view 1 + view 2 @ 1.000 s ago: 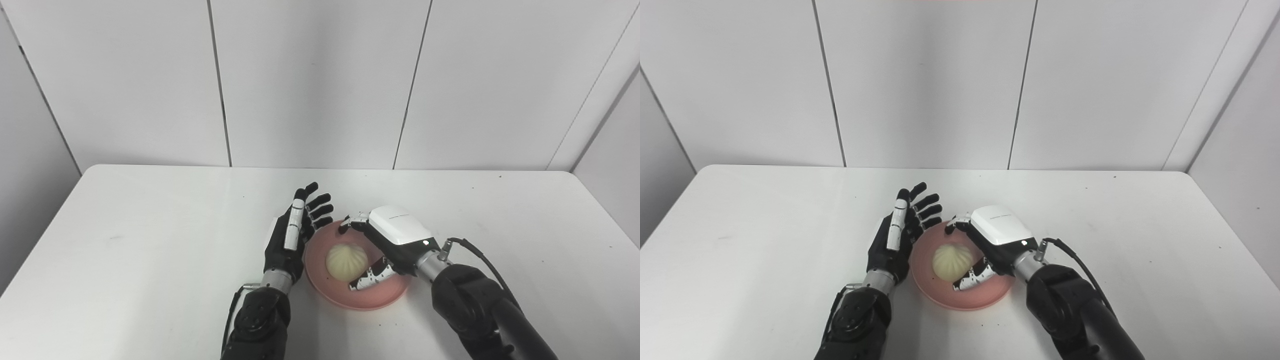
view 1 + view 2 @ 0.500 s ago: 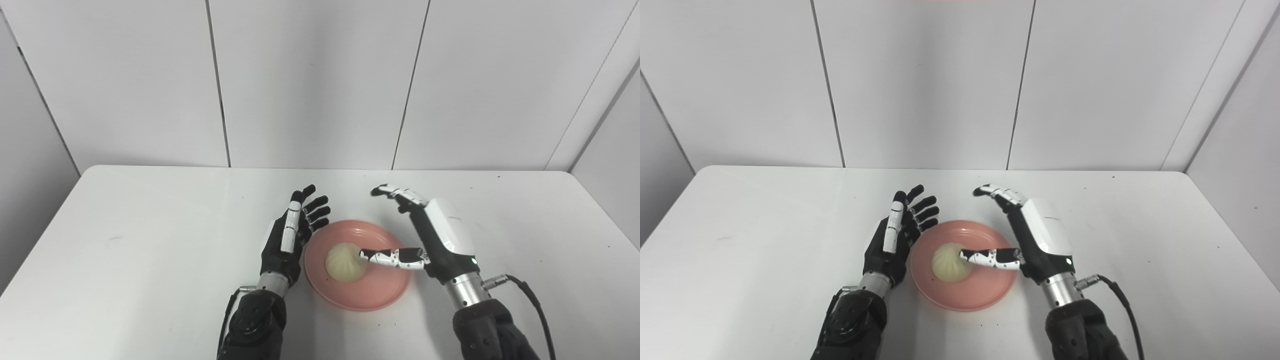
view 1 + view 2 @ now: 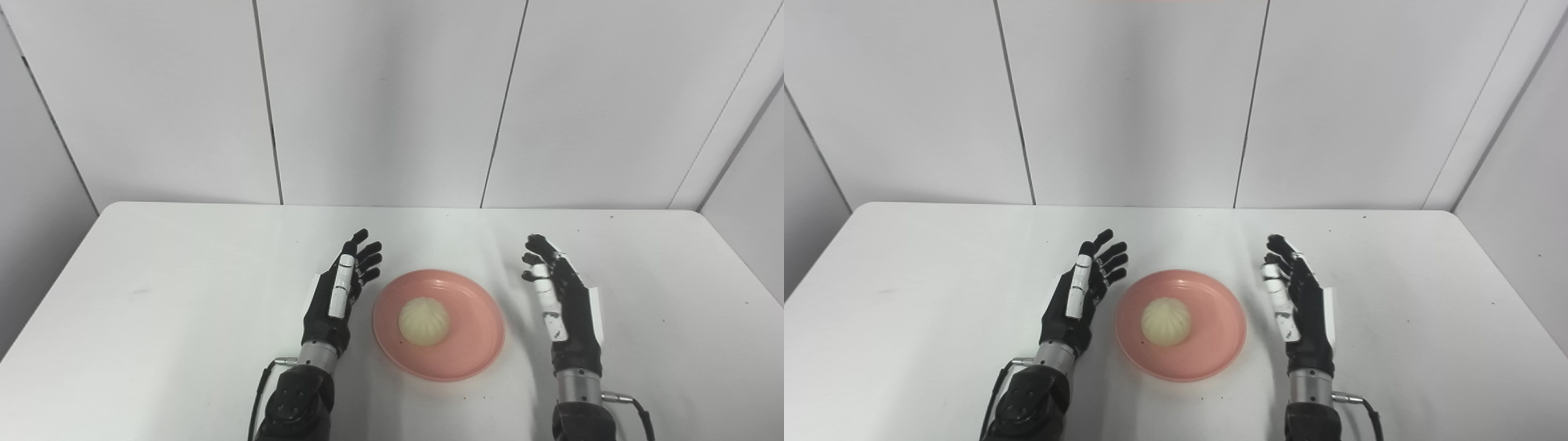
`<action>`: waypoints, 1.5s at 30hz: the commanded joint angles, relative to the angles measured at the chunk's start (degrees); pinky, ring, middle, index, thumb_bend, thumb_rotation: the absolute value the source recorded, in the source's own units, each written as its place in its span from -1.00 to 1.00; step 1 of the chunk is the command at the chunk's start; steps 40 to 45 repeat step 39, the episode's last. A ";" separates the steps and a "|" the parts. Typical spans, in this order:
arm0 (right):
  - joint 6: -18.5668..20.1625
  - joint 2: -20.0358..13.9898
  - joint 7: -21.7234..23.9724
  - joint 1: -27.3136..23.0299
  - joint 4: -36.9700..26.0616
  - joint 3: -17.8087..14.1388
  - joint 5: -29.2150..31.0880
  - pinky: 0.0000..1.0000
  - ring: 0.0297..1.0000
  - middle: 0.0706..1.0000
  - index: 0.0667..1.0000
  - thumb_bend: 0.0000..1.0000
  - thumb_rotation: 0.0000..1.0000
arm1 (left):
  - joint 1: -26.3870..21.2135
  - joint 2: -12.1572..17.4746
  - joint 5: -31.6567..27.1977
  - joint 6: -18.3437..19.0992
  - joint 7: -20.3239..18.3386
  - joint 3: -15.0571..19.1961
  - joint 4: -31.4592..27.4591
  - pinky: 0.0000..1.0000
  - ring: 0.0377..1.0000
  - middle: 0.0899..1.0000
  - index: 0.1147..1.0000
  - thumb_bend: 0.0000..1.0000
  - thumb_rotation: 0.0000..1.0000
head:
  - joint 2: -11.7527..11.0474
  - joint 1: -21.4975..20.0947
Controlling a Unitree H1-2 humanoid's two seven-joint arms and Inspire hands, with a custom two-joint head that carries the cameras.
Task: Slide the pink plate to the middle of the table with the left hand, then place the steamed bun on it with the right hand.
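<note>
A pink plate [image 3: 471, 343] lies on the white table [image 3: 184, 294], near its front middle. A pale steamed bun [image 3: 423, 320] sits on the plate, a little left of its centre. My left hand [image 3: 339, 296] is open and empty, just left of the plate, fingers pointing away, clear of the rim. My right hand [image 3: 565, 306] is open and empty, to the right of the plate with a gap between them. Both show the same way in the right eye view: left hand [image 3: 1080, 295], bun [image 3: 1166, 320], right hand [image 3: 1301, 306].
White wall panels [image 3: 392, 98] stand behind the table's far edge. A few small dark specks mark the table top at the far right.
My right hand has let go of the bun, opened, and drawn back to the right off the plate. My left hand has moved slightly left and back. The bun stays on the plate.
</note>
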 commanded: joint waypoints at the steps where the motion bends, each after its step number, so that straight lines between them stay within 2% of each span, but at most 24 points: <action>1: 0.72 1.04 0.28 -1.44 -1.30 -0.05 1.47 0.41 0.54 0.59 0.56 0.17 0.92 | 0.58 0.52 0.84 -0.54 0.97 -0.02 -0.61 0.84 0.82 0.76 0.70 0.30 0.94 | 0.10 -0.48; 8: 2.73 1.36 0.95 -0.66 -0.98 1.50 0.41 0.42 0.56 0.62 0.57 0.28 1.00 | 0.99 0.73 -0.03 -0.23 0.46 0.45 -1.73 0.96 0.92 0.87 0.73 0.33 0.95 | 0.24 -1.95; 18: 3.36 1.05 0.71 -0.36 -0.45 2.80 -2.35 0.43 0.57 0.63 0.56 0.23 1.00 | 1.18 0.81 -0.58 1.65 0.13 0.79 -2.74 0.95 0.89 0.83 0.74 0.35 0.93 | 0.42 -2.41; 21: 2.99 0.69 0.35 -0.31 -0.02 3.48 -4.55 0.47 0.62 0.65 0.56 0.26 1.00 | 1.05 0.88 -1.00 1.43 -0.33 0.84 -2.44 0.96 0.90 0.83 0.75 0.33 0.93 | 0.42 -2.61; 24: 2.51 0.46 0.01 -0.23 0.26 4.02 -6.19 0.62 0.74 0.68 0.57 0.27 1.00 | 1.05 0.87 -1.02 1.61 -0.55 0.86 -2.47 0.94 0.88 0.81 0.75 0.35 0.92 | 0.46 -2.62; 29: 0.19 0.18 0.20 -0.37 1.43 4.24 -6.22 0.77 0.83 0.77 0.62 0.32 1.00 | 1.04 0.93 -0.87 1.88 -0.88 0.74 -2.44 0.92 0.86 0.77 0.75 0.35 0.92 | 0.45 -2.56; 35: -1.57 0.04 0.05 -0.44 2.31 4.58 -6.29 0.76 0.84 0.79 0.66 0.40 1.00 | 1.04 1.03 -1.38 2.18 -1.58 0.82 -2.44 0.92 0.85 0.75 0.74 0.34 0.89 | 0.56 -2.92; 45: -1.25 0.16 0.04 -0.35 2.21 4.69 -6.37 0.77 0.84 0.79 0.67 0.42 1.00 | 0.98 1.25 -1.12 2.31 -1.34 0.41 -2.37 0.89 0.84 0.74 0.73 0.34 0.90 | 0.53 -2.93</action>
